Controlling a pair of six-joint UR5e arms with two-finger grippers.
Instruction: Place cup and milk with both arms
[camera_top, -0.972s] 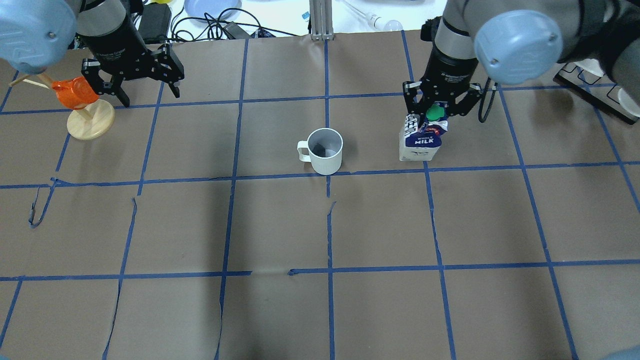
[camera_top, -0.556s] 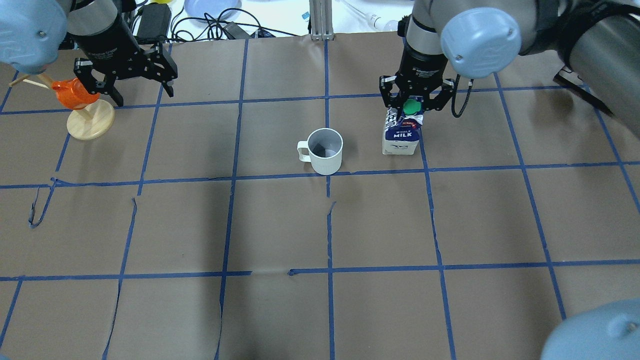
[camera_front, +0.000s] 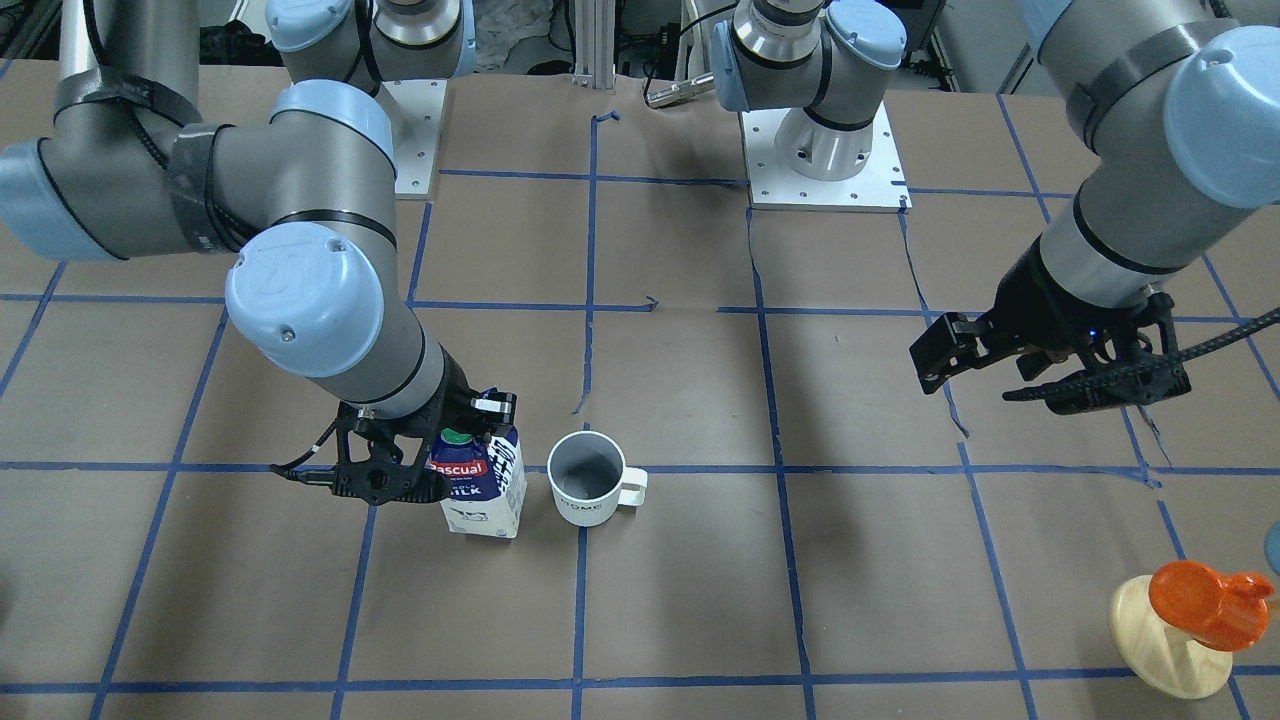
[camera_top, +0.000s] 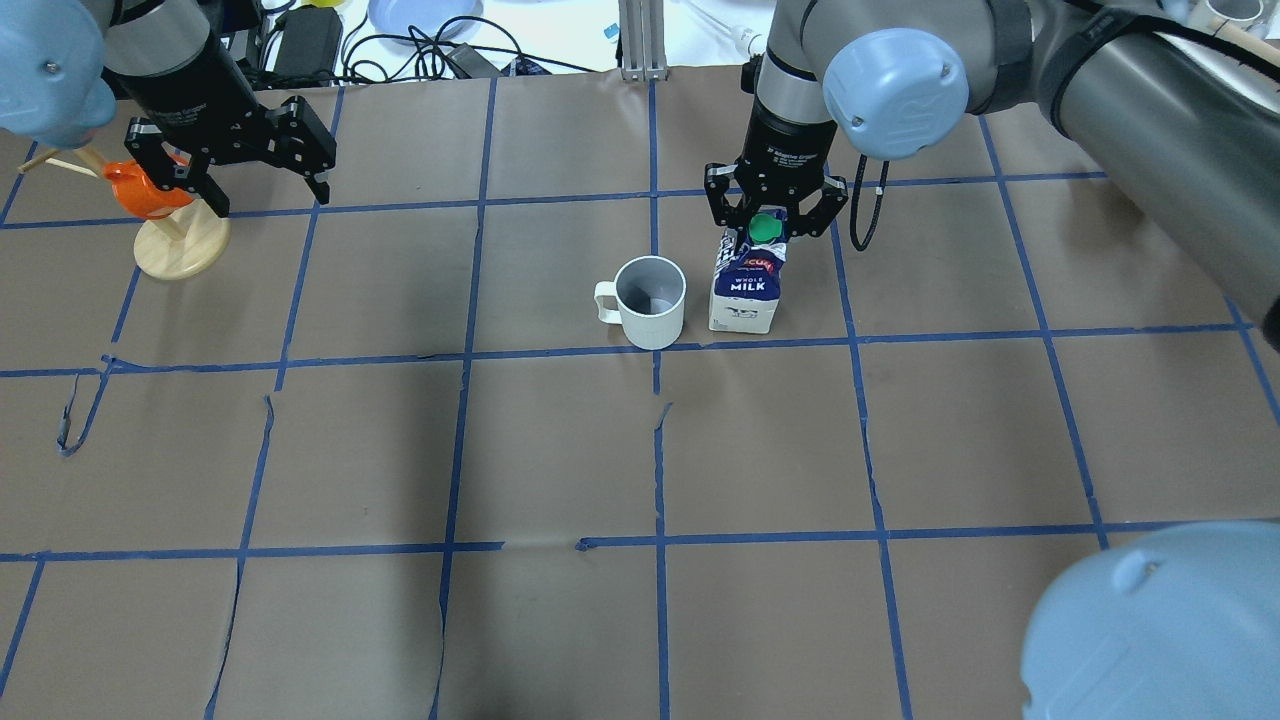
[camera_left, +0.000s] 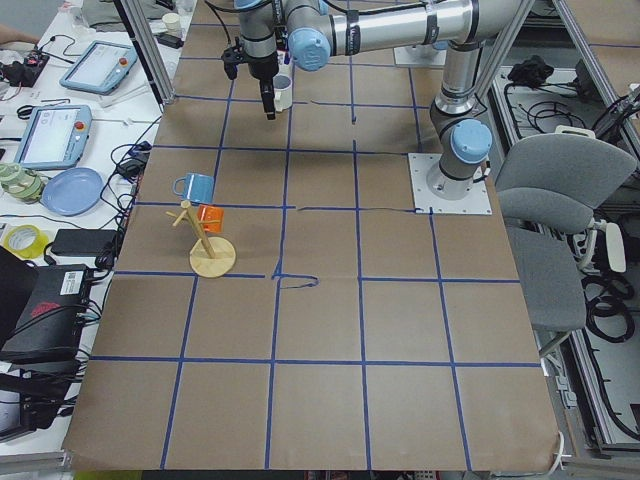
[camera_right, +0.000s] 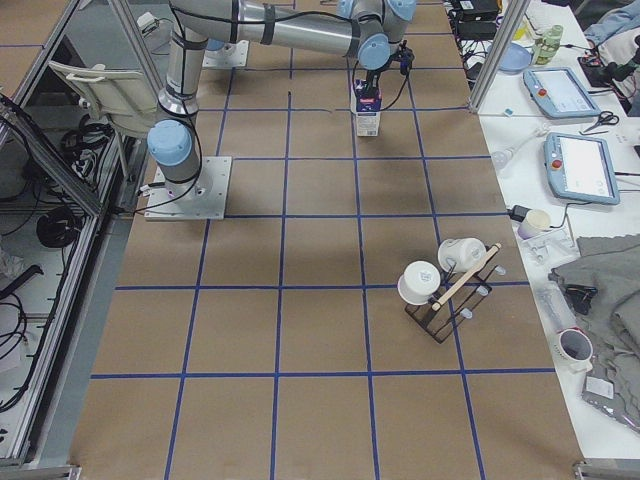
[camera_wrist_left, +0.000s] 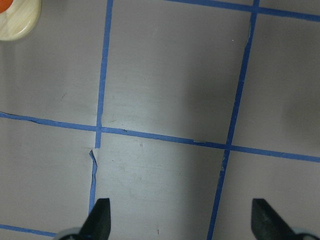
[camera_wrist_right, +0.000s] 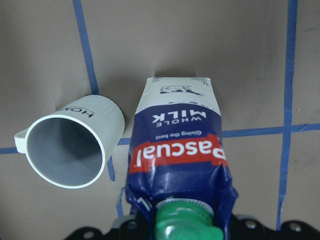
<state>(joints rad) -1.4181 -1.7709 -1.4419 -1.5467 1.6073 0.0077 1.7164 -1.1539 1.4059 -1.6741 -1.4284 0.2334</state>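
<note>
The milk (camera_top: 745, 292), a glossy blue-white, green-capped gable-top carton, is upright just beside the smooth white cup (camera_top: 651, 303), a narrow gap between them, on the brown-papered desk (camera_top: 560, 450). Bare paper lies all round the pair. My right pincer (camera_top: 772, 222) is clamped on the carton's top; my left pincer (camera_top: 268, 195) gapes wide, holding nothing, near the wooden stand (camera_top: 182, 250)

Only a narrow gap separates the white ceramic mug (camera_top: 650, 308) from the blue and white milk carton (camera_top: 742, 298). The orange cup on its pale wooden stand (camera_top: 182, 246) stands near the left gripper (camera_top: 270, 198), on its outer side.
</note>
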